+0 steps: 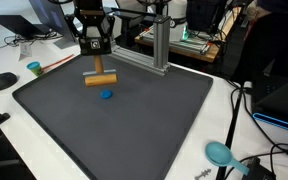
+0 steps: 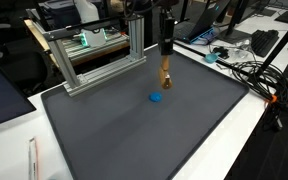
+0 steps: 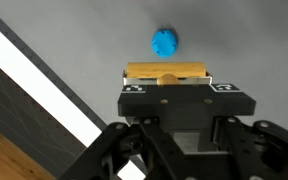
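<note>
the gripper (image 1: 97,60) stands straight down over the dark mat (image 1: 134,130) that covers most of the table (image 1: 216,120), its jaws clamped together on a wooden piece (image 1: 100,80), a tan bar with what looks like a short stem rising into the grip. holding it from above by the middle seems to keep the bar level and crosswise, as the wrist view shows, with the bar (image 3: 166,71) hanging below the fingertips. the piece hangs near the mat's edge where the aluminium frame (image 1: 159,45) stands, lifted well above the mat. below it, toward the middle of the mat and apart from it, lies a small blue piece (image 1: 106,95), loose and untouched, also seen in an exterior view (image 2: 156,98). by count: one wooden piece, one blue piece, one frame. off the mat, by the table's edges and well apart from the gripper, are one teal cup (image 1: 33,69), one black mouse (image 1: 2,81) and one teal scoop (image 1: 220,153).
</note>
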Tool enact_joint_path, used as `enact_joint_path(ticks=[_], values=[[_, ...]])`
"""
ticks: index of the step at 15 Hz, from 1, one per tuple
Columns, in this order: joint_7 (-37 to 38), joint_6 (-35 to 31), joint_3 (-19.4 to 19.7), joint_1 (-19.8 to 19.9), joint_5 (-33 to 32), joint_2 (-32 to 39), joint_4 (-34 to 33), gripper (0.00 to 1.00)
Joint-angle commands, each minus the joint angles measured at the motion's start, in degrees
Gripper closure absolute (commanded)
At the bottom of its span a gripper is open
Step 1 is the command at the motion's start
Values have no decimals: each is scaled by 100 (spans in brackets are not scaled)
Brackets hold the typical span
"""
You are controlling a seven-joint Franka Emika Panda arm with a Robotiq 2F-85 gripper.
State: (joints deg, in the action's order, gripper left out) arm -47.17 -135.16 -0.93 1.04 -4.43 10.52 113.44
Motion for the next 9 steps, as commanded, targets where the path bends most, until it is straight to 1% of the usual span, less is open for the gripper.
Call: enact_joint_path(ticks=[1,4,5,8,9], values=[[-32,0,-54,44,-19,0,5,52],[-63,-1,-55,44,-28,-1,10,52],[-215,10,-61,43,-108,39,0,77],[-750,12,-130,124,124,171,-11,77],[-834,10,-121,131,75,218,-2,77]])
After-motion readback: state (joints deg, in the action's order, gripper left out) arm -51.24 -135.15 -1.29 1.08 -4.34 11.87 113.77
